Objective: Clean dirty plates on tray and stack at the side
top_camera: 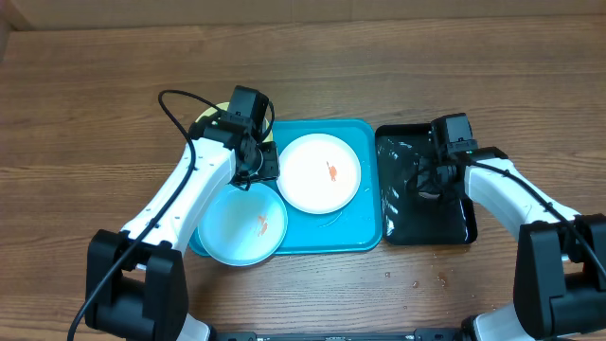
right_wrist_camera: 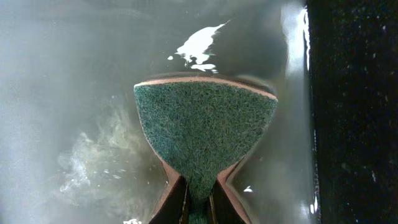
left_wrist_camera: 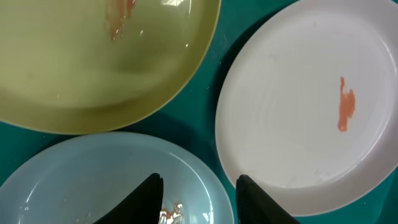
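A: Step?
B: Looks like loading the scrubber. The right gripper (right_wrist_camera: 199, 194) is pinched on the green scouring sponge (right_wrist_camera: 205, 130) in the small black plastic tray (top_camera: 454, 223), 3 o'clock of the large turquoise rectangular tray (top_camera: 365, 232).
A: Left?
B: The left gripper (left_wrist_camera: 199, 202) is half-spread and empty, hovering above the gap between the white plate and the round light-blue plastic plate (left_wrist_camera: 93, 180) at 7 o'clock. The white plate (top_camera: 317, 175) is at 2, the yellow-green plate (left_wrist_camera: 93, 62) at 11. All are smeared. Next: carry the sponge over and scrub.

There are 3 plates: 1 yellow-green plate (left_wrist_camera: 93, 62), 1 white plate (top_camera: 318, 172) and 1 blue plate (top_camera: 241, 225). Each has 1 orange-red smear (left_wrist_camera: 345, 106), 3 in all. There are 2 trays: 1 turquoise tray (top_camera: 331, 234) and 1 black tray (top_camera: 445, 223). There is 1 green sponge (right_wrist_camera: 205, 130). At the surface (top_camera: 95, 95) are 2 arms, left arm (top_camera: 185, 189) and right arm (top_camera: 502, 189), with 2 grippers: left gripper (left_wrist_camera: 199, 199) and right gripper (right_wrist_camera: 199, 202).
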Action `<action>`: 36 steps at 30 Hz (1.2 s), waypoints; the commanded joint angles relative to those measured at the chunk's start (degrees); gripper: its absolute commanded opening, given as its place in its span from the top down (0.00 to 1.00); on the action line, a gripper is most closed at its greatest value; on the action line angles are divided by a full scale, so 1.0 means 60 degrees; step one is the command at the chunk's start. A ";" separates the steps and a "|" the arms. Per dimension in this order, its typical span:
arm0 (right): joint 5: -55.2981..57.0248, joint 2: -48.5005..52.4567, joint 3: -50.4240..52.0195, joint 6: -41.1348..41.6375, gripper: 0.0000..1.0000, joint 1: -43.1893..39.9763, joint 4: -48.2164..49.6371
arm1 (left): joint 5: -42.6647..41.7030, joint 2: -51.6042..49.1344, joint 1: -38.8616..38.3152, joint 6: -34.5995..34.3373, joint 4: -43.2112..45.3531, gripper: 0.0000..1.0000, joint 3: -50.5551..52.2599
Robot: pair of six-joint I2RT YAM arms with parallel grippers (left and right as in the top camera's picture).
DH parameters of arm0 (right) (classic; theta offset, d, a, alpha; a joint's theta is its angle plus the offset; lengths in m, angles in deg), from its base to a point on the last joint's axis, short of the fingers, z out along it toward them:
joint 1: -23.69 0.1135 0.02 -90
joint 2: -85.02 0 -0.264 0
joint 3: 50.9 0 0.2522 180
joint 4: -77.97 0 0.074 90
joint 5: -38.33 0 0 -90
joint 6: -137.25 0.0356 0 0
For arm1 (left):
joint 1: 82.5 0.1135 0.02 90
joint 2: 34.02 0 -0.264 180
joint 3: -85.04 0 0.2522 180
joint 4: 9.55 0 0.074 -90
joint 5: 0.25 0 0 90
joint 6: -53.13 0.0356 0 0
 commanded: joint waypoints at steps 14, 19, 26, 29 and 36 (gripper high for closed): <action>-0.0197 0.0069 -0.0215 -0.0004 0.96 -0.0033 -0.0066 | -0.0087 -0.0178 -0.0197 -0.0069 0.2098 0.68 0.1056; -0.0197 0.0069 -0.0215 -0.0004 0.96 -0.0033 -0.0066 | -0.0095 -0.0510 -0.0412 -0.0069 0.2291 0.68 0.1060; -0.0193 0.0069 -0.0215 -0.0004 0.96 -0.0033 -0.0062 | -0.0018 -0.1315 -0.0616 -0.0066 0.2390 0.71 0.1060; -0.0197 0.0069 -0.0215 -0.0004 0.96 -0.0033 -0.0066 | -0.0004 -0.1333 -0.0616 -0.0062 0.2419 0.74 0.1060; -0.0197 0.0069 -0.0215 -0.0004 0.96 -0.0033 -0.0069 | -0.0004 -0.1333 -0.0605 -0.0062 0.2455 0.86 0.1053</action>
